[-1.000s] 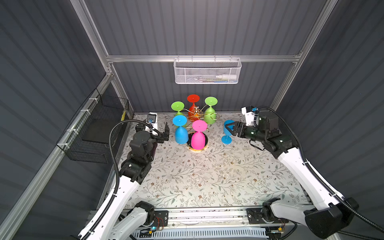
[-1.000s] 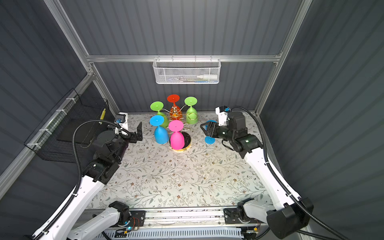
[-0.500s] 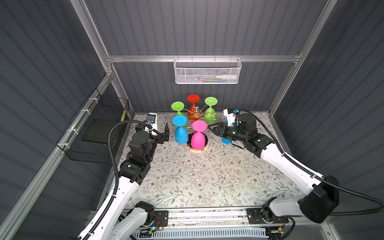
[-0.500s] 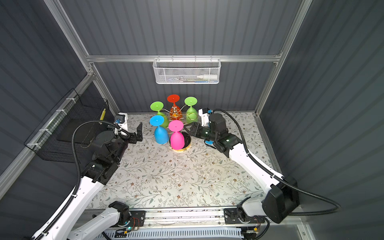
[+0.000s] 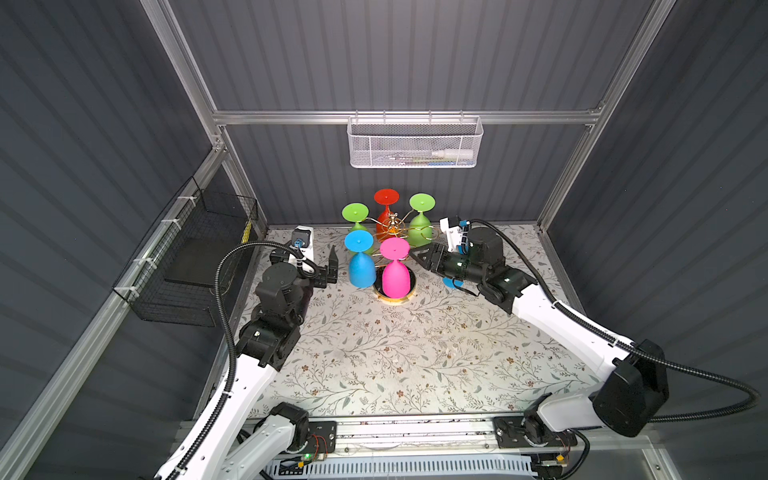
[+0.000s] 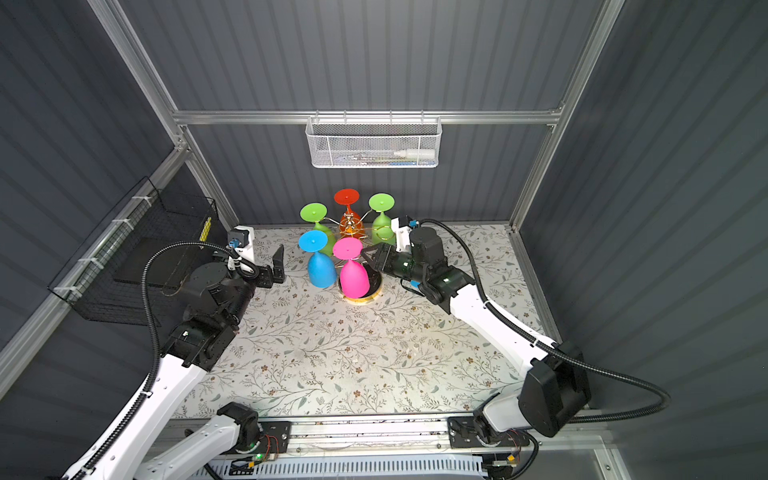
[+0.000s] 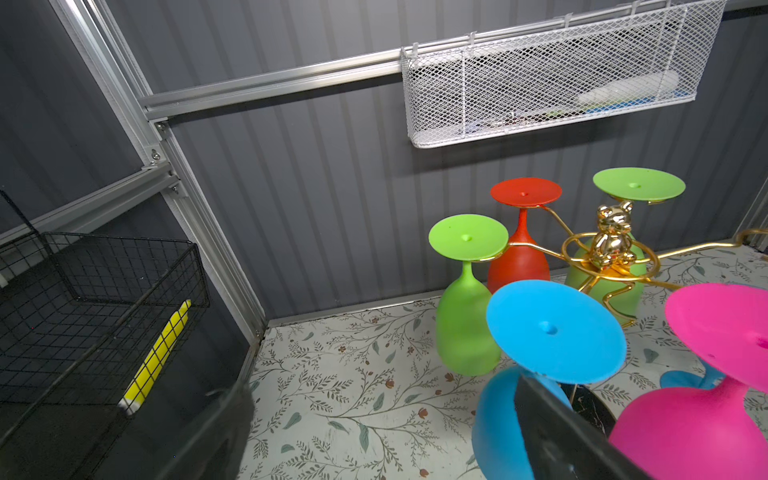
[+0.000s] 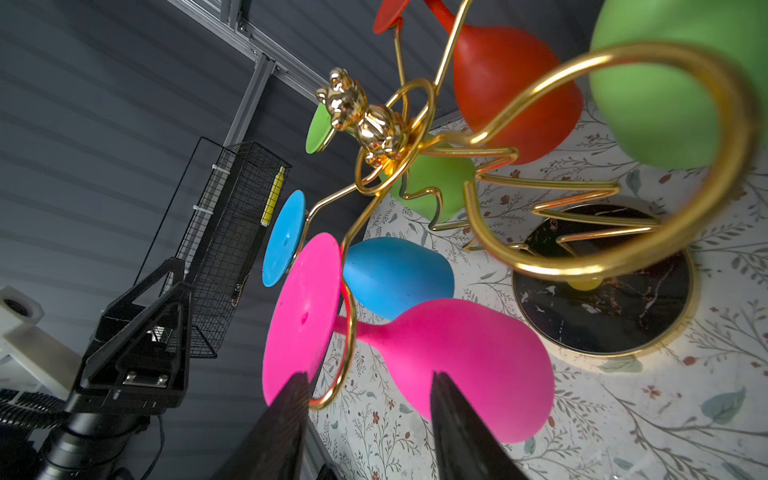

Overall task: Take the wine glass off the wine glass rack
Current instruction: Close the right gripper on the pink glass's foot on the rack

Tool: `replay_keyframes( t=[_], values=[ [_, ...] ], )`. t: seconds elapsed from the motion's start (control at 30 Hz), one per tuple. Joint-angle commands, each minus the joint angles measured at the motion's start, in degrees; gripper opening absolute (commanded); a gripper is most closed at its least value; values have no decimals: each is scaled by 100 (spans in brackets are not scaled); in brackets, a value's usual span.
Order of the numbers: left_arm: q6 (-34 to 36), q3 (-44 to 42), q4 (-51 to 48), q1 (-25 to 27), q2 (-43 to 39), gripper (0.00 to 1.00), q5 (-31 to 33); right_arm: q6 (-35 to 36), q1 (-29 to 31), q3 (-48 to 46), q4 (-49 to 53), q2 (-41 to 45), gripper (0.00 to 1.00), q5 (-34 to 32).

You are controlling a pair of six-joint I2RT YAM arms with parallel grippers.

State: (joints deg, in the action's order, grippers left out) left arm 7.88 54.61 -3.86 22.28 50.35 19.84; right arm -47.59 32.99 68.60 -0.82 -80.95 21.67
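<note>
Back centre of surface: rack, upright. Five glasses hang bowl-down from its rings: two green, one red, one blue, one pink. The pink glass is on the front ring, with its bowl over the black base. The right end effector has its fingers apart, tips level with the pink stem, one toward the foot and one toward the bowl; nothing gripped. The left end effector is spread wide and empty, near the blue glass.
</note>
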Motion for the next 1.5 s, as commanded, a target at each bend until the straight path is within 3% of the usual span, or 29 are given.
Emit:
replay_keyframes(
  t=[0.0,0.9,1.47],
  values=[
    [-55,33,14,-40,-103,99,-56,-26,29,162,-96,167,51,-110],
    [-52,11,9,-47,-141,100,-56,-265,268,692,-336,-751,53,-29],
    [-28,-9,30,-49,-215,100,-28,-171,269,511,-222,-477,30,-457]
  ],
)
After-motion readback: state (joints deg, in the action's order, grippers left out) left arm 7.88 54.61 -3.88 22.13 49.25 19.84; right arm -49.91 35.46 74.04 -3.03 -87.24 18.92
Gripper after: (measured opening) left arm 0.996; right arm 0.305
